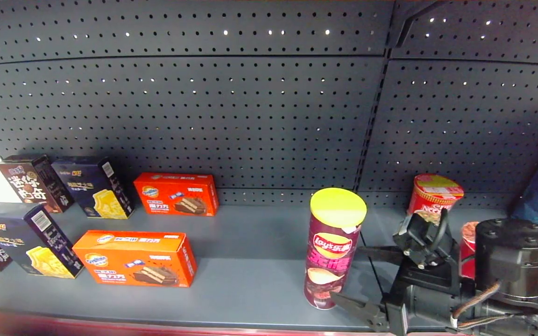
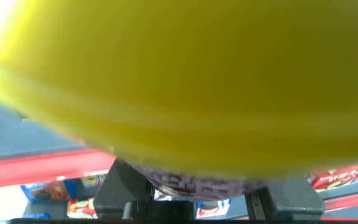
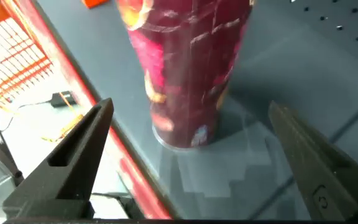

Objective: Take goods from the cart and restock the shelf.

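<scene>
A maroon chips can (image 1: 332, 247) with a yellow lid stands upright on the grey shelf (image 1: 250, 266), close to its front edge. My right gripper (image 1: 368, 280) is open just to the can's right, one finger (image 1: 360, 308) near its base and neither touching it. The right wrist view has the can (image 3: 188, 74) standing a little beyond the spread fingertips of that gripper (image 3: 191, 106). In the left wrist view a second can, its yellow lid (image 2: 191, 81) very close, sits between the fingers of my left gripper (image 2: 207, 199), which is shut on its maroon body (image 2: 191, 183).
Two orange boxes (image 1: 136, 256) (image 1: 178, 193) and several dark boxes (image 1: 26, 238) line the shelf's left half. A red cup of noodles (image 1: 432, 193) stands at the back right, another red cup (image 1: 469, 233) beside my right arm. A perforated panel backs the shelf.
</scene>
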